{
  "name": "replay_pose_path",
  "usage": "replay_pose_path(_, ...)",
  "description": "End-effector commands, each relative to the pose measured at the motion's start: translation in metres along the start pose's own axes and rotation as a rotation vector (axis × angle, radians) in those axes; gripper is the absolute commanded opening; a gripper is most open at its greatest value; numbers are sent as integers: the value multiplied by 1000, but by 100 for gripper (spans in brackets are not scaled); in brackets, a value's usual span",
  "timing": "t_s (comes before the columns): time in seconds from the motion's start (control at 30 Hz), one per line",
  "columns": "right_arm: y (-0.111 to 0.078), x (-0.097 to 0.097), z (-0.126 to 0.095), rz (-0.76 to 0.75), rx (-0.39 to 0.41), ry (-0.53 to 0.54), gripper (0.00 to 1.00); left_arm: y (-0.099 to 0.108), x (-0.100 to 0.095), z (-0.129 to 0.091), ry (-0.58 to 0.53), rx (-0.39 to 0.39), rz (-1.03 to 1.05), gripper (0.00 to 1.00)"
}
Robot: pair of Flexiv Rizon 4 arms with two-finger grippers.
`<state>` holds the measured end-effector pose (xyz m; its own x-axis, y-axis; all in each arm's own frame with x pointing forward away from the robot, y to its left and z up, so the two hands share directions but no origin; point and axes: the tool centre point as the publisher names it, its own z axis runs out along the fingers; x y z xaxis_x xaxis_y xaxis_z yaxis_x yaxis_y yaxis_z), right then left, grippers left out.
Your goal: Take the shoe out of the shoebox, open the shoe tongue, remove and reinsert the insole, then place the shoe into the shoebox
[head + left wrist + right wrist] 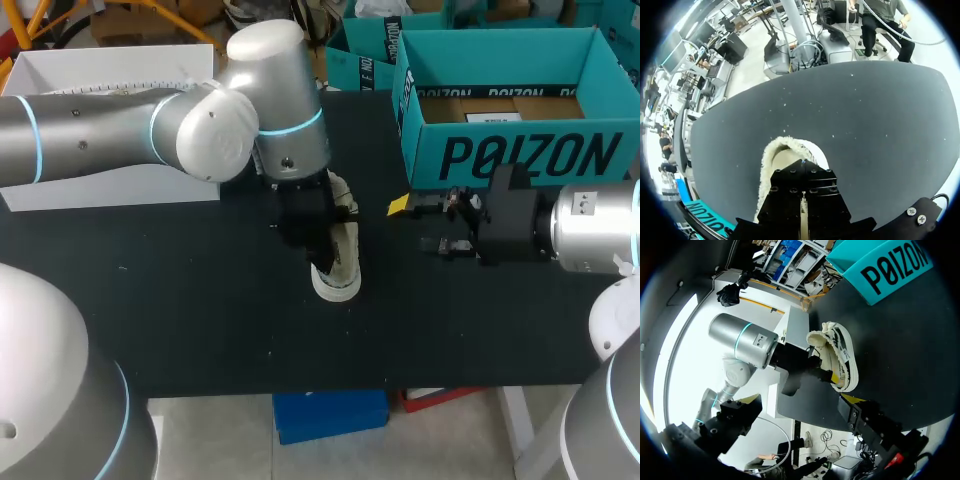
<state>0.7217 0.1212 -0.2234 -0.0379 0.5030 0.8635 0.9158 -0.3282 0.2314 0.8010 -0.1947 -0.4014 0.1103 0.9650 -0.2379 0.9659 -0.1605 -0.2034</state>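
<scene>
Left gripper (322,255) inside shoe (340,285), grip unclear, right gripper (415,225) spread, shoebox (520,155) beyond

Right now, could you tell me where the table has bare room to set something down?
Bare: the front-left of the table, between the white box, the shoe and the near edge. Crowded: between shoe and shoebox, where the right gripper hangs open.

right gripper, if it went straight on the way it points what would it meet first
Probably the shoe just ahead of the right gripper, with the left gripper at it; nothing shows between them, though height is unclear.
</scene>
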Motion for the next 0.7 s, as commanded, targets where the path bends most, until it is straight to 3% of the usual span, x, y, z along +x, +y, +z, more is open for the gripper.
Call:
replay_pose_path(0.03, 0, 1, 1, 1, -1, -2, 100, 3, -3, 10, 26, -17, -4, 0)
replay_pose_path(0.4, 0, 1, 1, 1, -1, -2, 100, 10, -5, 23, 64, -38, -20, 0)
replay_pose_path(0.7, 0, 1, 1, 1, -1, -2, 100, 9, -9, -9, 49, -67, -41, 0)
